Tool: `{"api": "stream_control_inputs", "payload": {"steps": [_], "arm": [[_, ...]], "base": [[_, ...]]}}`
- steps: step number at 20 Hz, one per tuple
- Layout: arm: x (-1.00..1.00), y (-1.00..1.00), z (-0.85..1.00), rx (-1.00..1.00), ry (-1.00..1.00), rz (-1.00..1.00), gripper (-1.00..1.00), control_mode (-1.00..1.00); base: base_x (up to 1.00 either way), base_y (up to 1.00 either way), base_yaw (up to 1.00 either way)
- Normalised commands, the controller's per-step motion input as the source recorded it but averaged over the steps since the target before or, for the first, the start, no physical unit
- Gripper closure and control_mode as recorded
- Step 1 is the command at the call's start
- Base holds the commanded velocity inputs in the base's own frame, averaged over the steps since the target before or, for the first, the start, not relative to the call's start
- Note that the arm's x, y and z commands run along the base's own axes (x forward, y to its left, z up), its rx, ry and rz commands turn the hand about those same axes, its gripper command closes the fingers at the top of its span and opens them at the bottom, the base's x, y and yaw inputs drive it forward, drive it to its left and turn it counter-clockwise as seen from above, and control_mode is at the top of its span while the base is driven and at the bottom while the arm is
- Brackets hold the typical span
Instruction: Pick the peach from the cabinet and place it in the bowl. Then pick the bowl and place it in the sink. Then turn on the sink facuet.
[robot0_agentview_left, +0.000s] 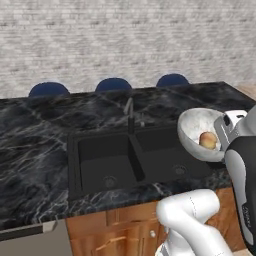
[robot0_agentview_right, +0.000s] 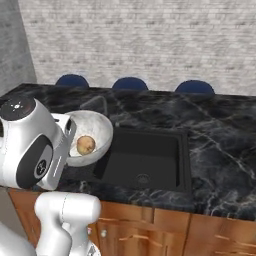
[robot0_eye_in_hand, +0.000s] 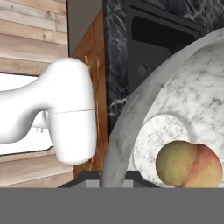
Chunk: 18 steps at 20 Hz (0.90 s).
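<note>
1. Along the far edge of the marble counter (robot0_agentview_left: 35, 150), three blue chair backs (robot0_agentview_left: 113, 84) peek over in a row, with a pale brick wall (robot0_agentview_left: 125, 35) behind them.
2. Left of centre in the left base view, the sink (robot0_agentview_left: 107, 160) sits sunk into the dark veined stone, its two black basins side by side and a round drain in each.
3. Behind the divider between those basins stands the sink facuet (robot0_agentview_left: 130, 114), slim and dark, its spout angled toward the basins.
4. At the right end of the sink in that view, I hold the bowl (robot0_agentview_left: 196, 131) up in the air, roughly upright so its marbled inside faces up; it hangs over the sink, covering part of the right basin.
5. Inside the bowl lies the peach (robot0_agentview_left: 208, 140), resting low against the inner wall; the hand view shows it close up, orange-tan against the speckled white.
6. My pincer (robot0_eye_in_hand: 114, 180) is closed down tight on the bowl's rim, which rises from between my fingertips in the hand view.
7. Below the counter run wooden cupboards (robot0_agentview_right: 150, 230) with carved fronts.
</note>
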Motion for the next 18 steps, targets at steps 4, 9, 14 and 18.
{"api": "stream_control_inputs", "payload": {"steps": [4,9,14,18], "arm": [[0.00,0.00,0.00,0.00,0.00,0.00,1.00,1.00],[0.00,0.00,0.00,0.00,0.00,0.00,1.00,1.00],[0.00,0.00,0.00,0.00,0.00,0.00,1.00,1.00],[0.00,0.00,0.00,0.00,0.00,0.00,1.00,1.00]], "base": [[0.71,-0.03,0.08],[0.31,-0.14,0.02],[0.01,-0.01,0.00],[0.00,0.11,0.00]]}}
